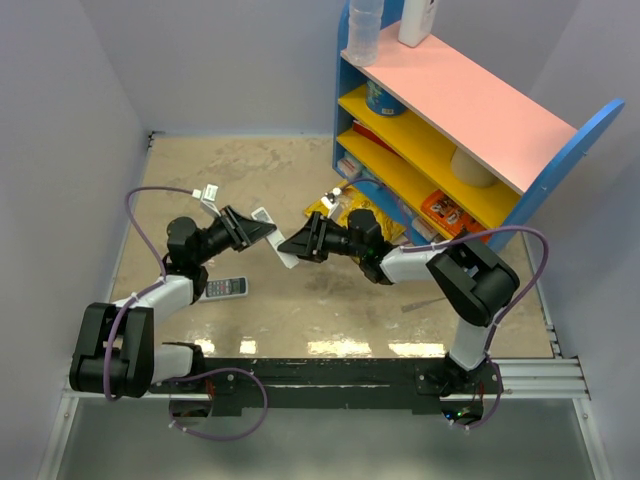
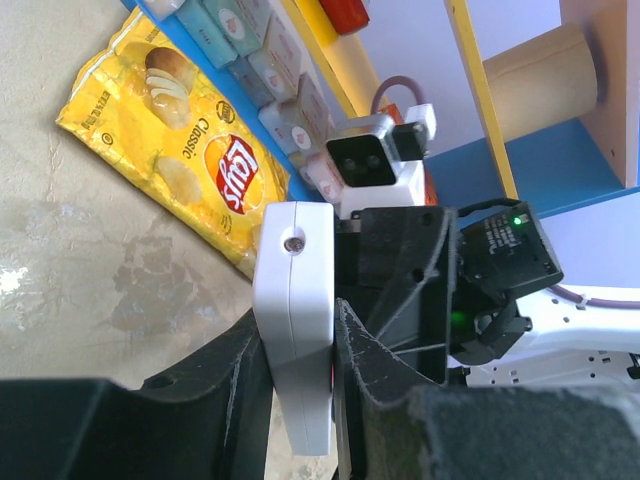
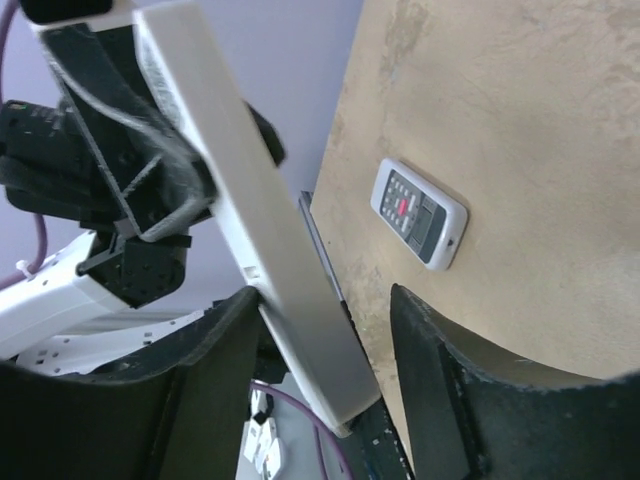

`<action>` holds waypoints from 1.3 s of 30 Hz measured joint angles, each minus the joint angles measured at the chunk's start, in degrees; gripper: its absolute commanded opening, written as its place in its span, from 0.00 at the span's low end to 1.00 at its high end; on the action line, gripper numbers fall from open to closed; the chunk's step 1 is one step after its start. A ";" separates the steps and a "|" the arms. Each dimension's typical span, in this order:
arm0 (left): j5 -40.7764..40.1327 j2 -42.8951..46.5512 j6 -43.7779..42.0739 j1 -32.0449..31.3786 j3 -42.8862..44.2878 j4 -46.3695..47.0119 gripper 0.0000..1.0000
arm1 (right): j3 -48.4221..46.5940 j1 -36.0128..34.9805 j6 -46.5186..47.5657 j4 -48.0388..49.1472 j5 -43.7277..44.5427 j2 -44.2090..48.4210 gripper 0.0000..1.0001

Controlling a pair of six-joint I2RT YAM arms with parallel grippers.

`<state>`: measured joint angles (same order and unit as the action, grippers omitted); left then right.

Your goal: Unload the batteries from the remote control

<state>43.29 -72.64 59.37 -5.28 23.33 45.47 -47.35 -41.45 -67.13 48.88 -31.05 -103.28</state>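
Remote control (image 3: 245, 215) braced for opening
Left claw (image 2: 300, 400) clamps it steady; right claw (image 3: 320, 325), fingers (image 3: 445, 390) apart, straddles its lower end, probably to work the back open

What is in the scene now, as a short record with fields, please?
left pincer: shut on white bar, held in the air
right pincer: open, astride the bar's end
remote: flat on table, buttons up, no pincer on it
batteries: none clearly visible
chip bag: lying in front of shelf
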 measured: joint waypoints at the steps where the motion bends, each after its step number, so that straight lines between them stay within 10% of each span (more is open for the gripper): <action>1: 0.00 0.00 0.11 0.00 0.00 0.24 0.00 | 0.00 0.00 -0.02 0.04 0.02 -0.57 0.52; 13: 0.15 -0.70 1.60 0.37 -0.09 -0.15 0.00 | 1.14 0.15 1.66 3.52 -1.70 -0.90 0.21; 39: -4.70 -4.61 -6.08 0.02 2.58 -8.83 0.00 | 9.42 2.97 2.23 6.08 -1.51 -0.70 0.33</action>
<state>38.59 -77.25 53.30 -5.26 25.91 36.64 -37.93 -38.48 -64.90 54.96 -32.56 -103.98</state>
